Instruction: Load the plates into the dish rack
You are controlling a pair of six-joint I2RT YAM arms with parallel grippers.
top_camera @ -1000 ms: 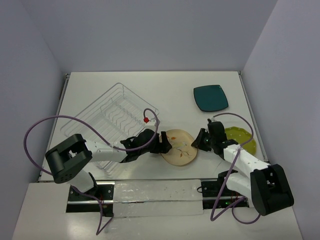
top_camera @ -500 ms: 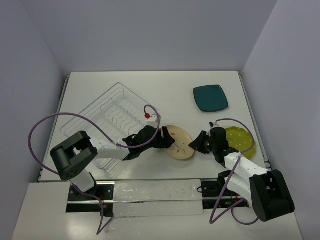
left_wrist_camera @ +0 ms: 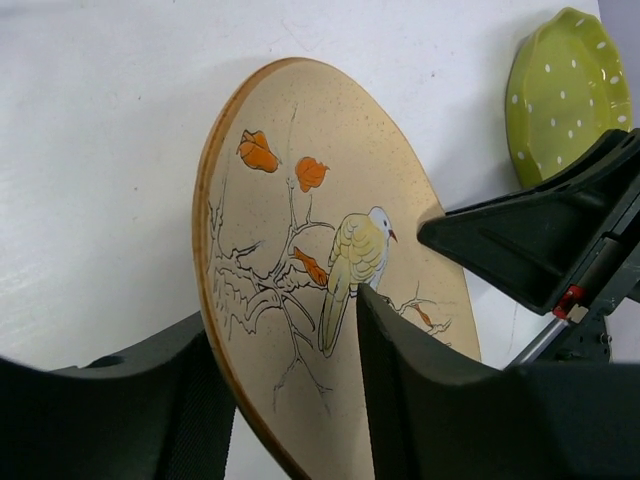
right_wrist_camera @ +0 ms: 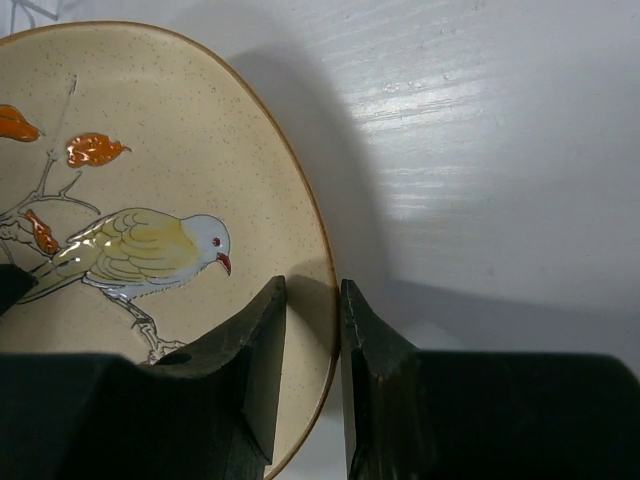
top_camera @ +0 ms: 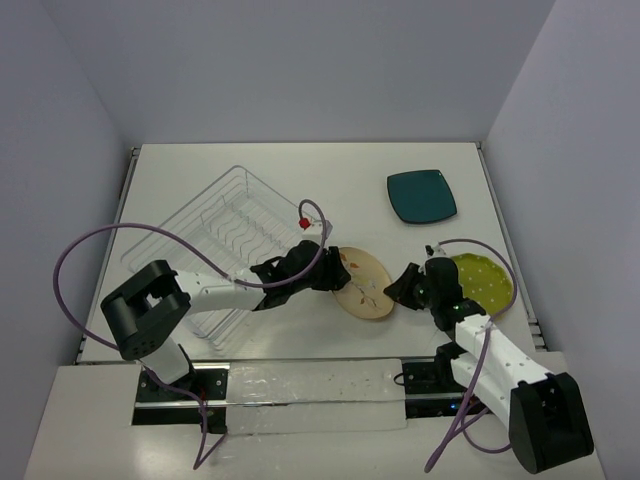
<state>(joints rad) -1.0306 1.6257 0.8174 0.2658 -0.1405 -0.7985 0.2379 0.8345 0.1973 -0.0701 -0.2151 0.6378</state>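
**tabletop_tim:** Right wrist cam: the right gripper [right_wrist_camera: 312,300] is clamped on the rim of the cream plate [right_wrist_camera: 150,200], a finger on each side.

**rackfan:** The left cam shows the left gripper [left_wrist_camera: 283,320] straddling the tilted plate's other edge. It's not pinching yet. Only the overhead shows the dish rack [top_camera: 215,235] to the left and the teal plate [top_camera: 421,196] far back.

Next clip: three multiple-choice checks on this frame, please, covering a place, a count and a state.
1. Where does the dark teal plate lie? A near left; B far right; C centre.
2. Plates in the dish rack? A none; B one; C two.
3. The cream plate is: A flat, untouched; B upside down; C tilted, rim pinched.
B: it sits far right in the top view. A: the wires hold nothing. C: jaws of the right gripper pinch its raised rim.
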